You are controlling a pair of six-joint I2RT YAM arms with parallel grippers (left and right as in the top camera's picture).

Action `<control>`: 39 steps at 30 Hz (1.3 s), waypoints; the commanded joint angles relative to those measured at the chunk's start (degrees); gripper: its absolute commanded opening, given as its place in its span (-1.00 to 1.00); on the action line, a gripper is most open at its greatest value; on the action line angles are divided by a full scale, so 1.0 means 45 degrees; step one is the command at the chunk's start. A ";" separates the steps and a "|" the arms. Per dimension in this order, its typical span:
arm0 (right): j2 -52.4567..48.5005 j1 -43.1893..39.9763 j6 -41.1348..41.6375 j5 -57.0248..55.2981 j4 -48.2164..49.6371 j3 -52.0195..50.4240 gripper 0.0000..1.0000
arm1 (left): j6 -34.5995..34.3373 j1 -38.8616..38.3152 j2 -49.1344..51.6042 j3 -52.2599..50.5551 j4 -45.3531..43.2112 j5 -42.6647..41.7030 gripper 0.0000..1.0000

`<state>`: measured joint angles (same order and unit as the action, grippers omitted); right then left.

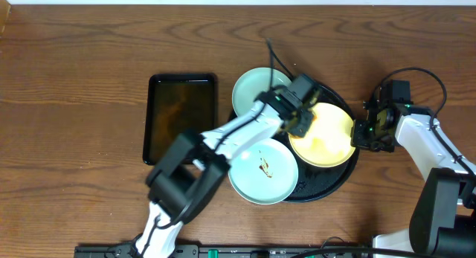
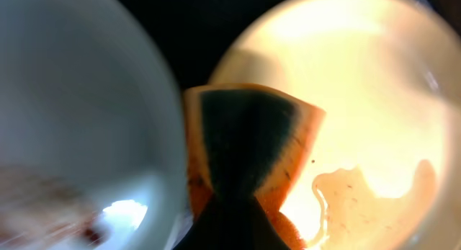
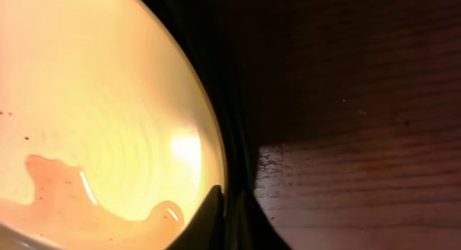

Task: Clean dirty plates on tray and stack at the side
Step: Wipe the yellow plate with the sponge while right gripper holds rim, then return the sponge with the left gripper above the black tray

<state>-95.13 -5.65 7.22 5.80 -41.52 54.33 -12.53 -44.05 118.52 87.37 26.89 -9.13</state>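
The pale yellow plate (image 1: 323, 139) lies on the black tray (image 1: 327, 185), with a thin brown sauce smear (image 2: 367, 199) on it. My left gripper (image 1: 303, 118) is shut on an orange sponge with a dark green face (image 2: 248, 138), held over the yellow plate's left edge (image 2: 360, 84). My right gripper (image 1: 364, 133) is shut on the yellow plate's right rim (image 3: 108, 113). A pale blue plate with brown streaks (image 1: 262, 170) sits at the tray's front left. Another pale plate (image 1: 253, 91) lies at the back left.
A dark rectangular tray (image 1: 182, 117) sits left of the plates on the wooden table (image 1: 74, 102). My left arm crosses over the front edge of the back left plate. The black tray's rim (image 3: 230, 99) and bare wood (image 3: 360, 171) lie right of the yellow plate.
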 commanded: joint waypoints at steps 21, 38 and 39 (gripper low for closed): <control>-0.0141 0.0214 0.0097 0.0981 -0.0505 0.0058 -0.16 | -0.0685 0.5022 -0.4998 0.0253 0.5853 0.2846 -0.85; -0.0141 0.0777 0.1180 0.1175 -0.0015 -0.0384 -0.27 | -0.0675 0.7227 -0.4979 0.0209 0.6635 0.2132 -0.85; -0.0141 0.0777 0.1297 0.1287 -0.0010 -0.0452 -0.28 | -0.0675 0.7227 -0.4979 0.0209 0.6635 0.2132 -0.85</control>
<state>-95.24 -3.40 10.00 6.83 -41.93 53.80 -15.07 -11.73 96.51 87.66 56.60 1.17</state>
